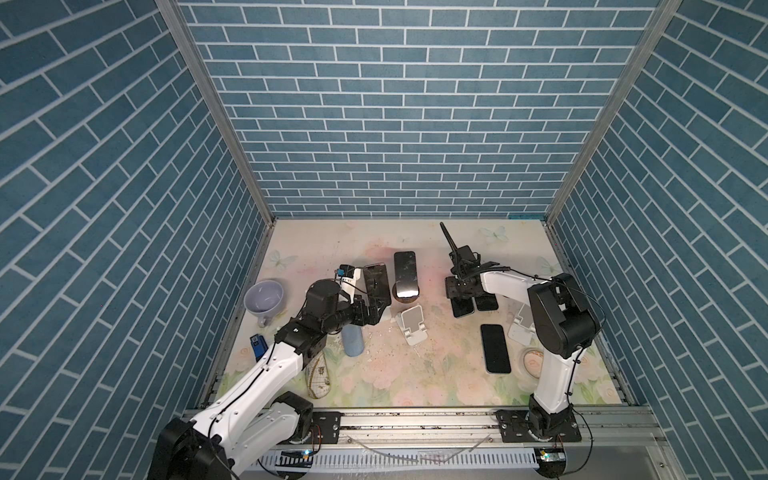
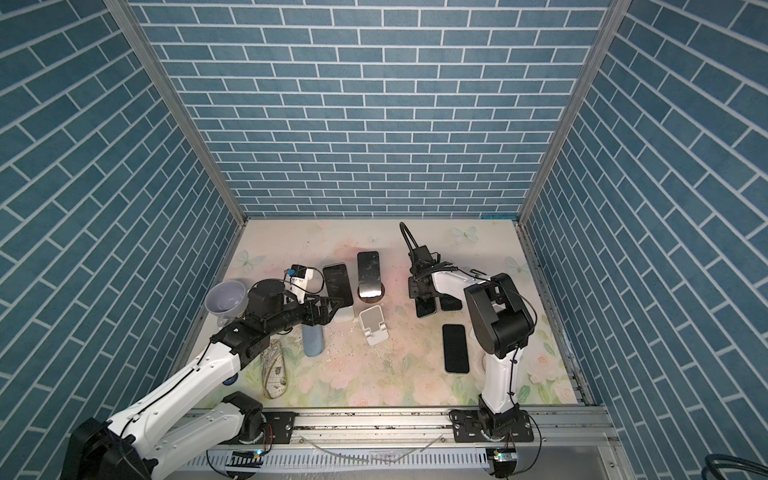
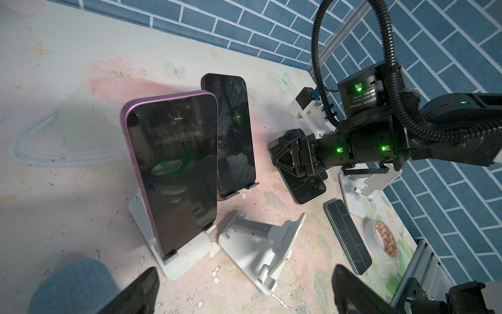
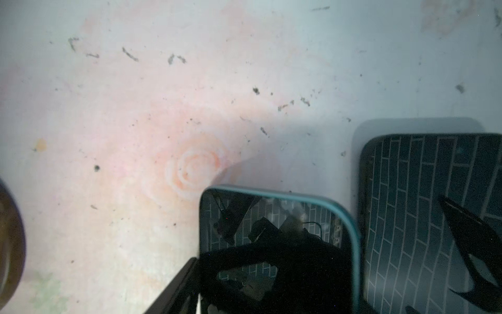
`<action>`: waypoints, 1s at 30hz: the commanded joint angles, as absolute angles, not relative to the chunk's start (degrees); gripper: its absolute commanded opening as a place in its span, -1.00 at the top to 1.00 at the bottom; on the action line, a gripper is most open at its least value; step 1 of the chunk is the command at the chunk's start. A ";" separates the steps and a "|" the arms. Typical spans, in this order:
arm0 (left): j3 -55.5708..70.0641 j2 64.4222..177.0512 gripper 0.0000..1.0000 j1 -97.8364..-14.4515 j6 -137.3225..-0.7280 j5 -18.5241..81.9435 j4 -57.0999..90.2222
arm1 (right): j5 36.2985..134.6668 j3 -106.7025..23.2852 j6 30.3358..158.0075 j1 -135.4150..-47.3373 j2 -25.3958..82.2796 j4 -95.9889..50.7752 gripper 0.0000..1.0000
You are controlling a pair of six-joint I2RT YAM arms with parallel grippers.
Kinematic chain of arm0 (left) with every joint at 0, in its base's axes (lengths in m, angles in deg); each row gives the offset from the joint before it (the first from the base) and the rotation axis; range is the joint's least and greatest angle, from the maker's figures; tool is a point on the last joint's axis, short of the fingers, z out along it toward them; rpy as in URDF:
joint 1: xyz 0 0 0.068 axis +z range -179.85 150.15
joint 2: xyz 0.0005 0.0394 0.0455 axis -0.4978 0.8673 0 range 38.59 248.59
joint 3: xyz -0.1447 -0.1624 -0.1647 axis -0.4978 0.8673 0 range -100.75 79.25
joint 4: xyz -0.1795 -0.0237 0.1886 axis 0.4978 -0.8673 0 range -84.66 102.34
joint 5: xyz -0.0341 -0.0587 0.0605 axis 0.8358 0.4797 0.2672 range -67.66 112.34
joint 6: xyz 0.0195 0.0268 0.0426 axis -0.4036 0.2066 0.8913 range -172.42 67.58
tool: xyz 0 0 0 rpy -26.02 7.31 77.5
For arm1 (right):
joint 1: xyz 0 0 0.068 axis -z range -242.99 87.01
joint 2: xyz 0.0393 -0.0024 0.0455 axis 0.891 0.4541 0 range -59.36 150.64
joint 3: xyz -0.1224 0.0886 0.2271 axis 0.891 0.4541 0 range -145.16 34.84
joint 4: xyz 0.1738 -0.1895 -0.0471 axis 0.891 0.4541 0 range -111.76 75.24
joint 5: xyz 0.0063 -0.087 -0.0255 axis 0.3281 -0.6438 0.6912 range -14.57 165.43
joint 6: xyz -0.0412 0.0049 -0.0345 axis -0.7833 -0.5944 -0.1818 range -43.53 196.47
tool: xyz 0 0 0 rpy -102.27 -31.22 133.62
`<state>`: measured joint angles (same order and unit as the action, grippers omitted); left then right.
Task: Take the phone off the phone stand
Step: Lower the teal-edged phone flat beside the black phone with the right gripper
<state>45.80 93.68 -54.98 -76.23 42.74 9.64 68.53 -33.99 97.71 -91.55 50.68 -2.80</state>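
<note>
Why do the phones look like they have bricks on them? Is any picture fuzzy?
Right wrist view: soft and blurry, and the teal-edged phone mirrors the brick wall. Left wrist view: sharp; the purple phone shows faint reflections. Both top views: crisp, evenly lit.

brown disc [image 4: 9, 244] cropped, teal-edged phone [image 4: 298, 206] half-hidden

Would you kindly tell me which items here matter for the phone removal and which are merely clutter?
Job: teal-edged phone, emptied white stand, right gripper.
Lying about: mug, tape, other empty stand, green phone, blue cylinder.
</note>
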 commanded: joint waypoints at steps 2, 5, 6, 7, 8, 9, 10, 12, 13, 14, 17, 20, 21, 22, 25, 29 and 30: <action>45.66 93.41 -0.99 -54.65 -76.41 42.38 10.89 | 68.36 -34.12 99.58 -91.54 52.35 1.32 -0.35; 45.80 93.34 -0.99 -54.71 -76.41 42.42 10.93 | 68.36 -34.26 99.76 -91.54 52.26 1.90 -0.39; 45.85 93.35 -0.99 -54.67 -76.41 42.44 10.93 | 68.40 -34.38 99.76 -91.56 52.26 2.01 -0.41; 45.93 93.26 -0.99 -54.72 -76.41 42.37 10.93 | 68.36 -34.44 99.68 -91.54 52.26 2.27 -0.43; 45.98 93.21 -0.99 -54.71 -76.41 42.33 10.93 | 68.31 -34.50 99.60 -91.54 52.34 2.31 -0.44; 46.02 93.15 -0.99 -54.66 -76.41 42.33 10.93 | 68.29 -34.53 99.51 -91.56 52.43 2.38 -0.46; 46.11 93.16 -0.99 -54.73 -76.37 42.38 10.93 | 68.29 -34.65 99.50 -91.59 52.57 2.48 -0.48; 46.11 93.12 -0.99 -54.71 -76.30 42.25 10.85 | 68.25 -34.60 99.41 -91.60 52.87 2.50 -0.49; 46.11 93.10 -0.99 -54.66 -76.31 42.27 10.77 | 68.22 -34.59 99.41 -91.63 53.09 2.50 -0.48; 46.11 92.99 -0.99 -54.72 -76.32 42.24 10.76 | 68.09 -34.57 99.41 -91.58 53.22 2.66 -0.49; 46.11 92.97 -0.99 -54.65 -76.24 42.25 10.50 | 67.87 -34.31 99.41 -91.58 53.54 2.57 -0.50; 45.94 93.00 -0.99 -54.71 -76.24 42.25 10.18 | 67.50 -34.28 99.39 -91.61 53.76 2.50 -0.60; 45.77 92.99 -0.99 -54.73 -76.24 42.34 9.94 | 67.47 -34.23 99.32 -91.57 53.84 2.51 -0.64; 45.52 93.00 -0.99 -54.73 -76.22 42.45 9.52 | 67.43 -34.22 99.25 -91.57 53.87 2.43 -0.65; 44.72 92.80 -0.99 -54.81 -76.56 42.47 8.27 | 67.56 -34.24 99.15 -91.56 54.10 2.16 -0.66; 43.61 91.52 -0.99 -55.56 -76.81 40.47 5.80 | 67.70 -33.97 99.06 -91.57 54.28 1.86 -0.66; 43.25 91.05 -0.99 -56.12 -76.94 39.38 4.94 | 67.78 -33.84 98.99 -91.56 54.20 1.64 -0.66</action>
